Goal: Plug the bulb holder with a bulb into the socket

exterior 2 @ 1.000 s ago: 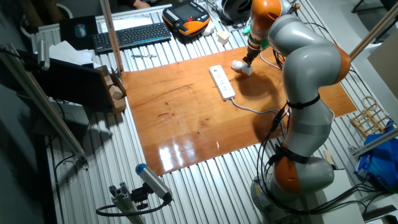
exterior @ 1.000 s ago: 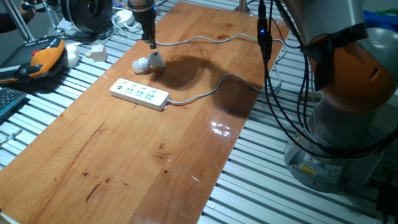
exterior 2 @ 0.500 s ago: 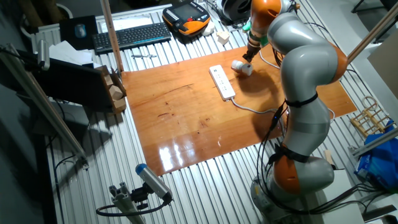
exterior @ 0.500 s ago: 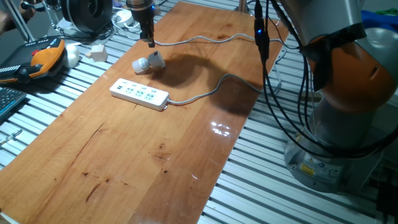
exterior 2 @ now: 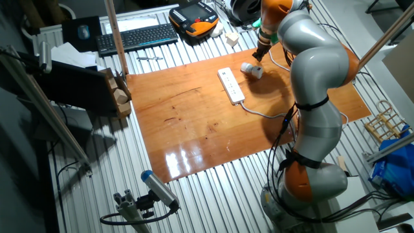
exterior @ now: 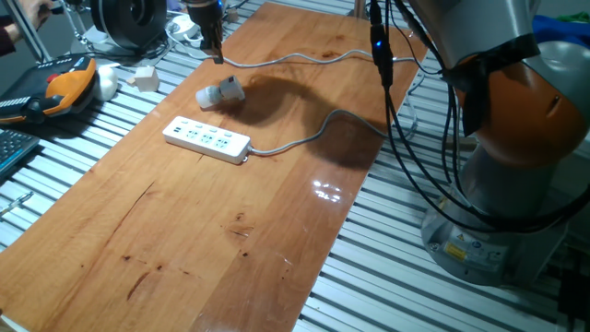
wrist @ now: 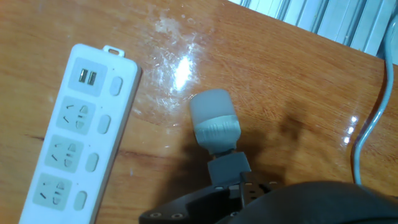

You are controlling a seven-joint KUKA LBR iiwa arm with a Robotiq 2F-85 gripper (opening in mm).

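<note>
- The bulb holder with a bulb [wrist: 214, 124] lies on its side on the bench [exterior: 230, 231], bulb end toward the socket [wrist: 74, 143], plug end toward me; the two sit near each other, not touching.
- The socket lies flat, outlets facing up, its grey cable [exterior: 304, 138] trailing away across the bench.
- My end effector [exterior: 214, 51] hangs above the holder, apart from it and carrying nothing; its fingers are closed.
- Judgement: the step in hand is the pick. I should descend over the plug body, not the round bulb, and grip across its flat sides so the pins can later be turned downward.
- Risk: the holder may roll when touched; close squarely and gently.
</note>
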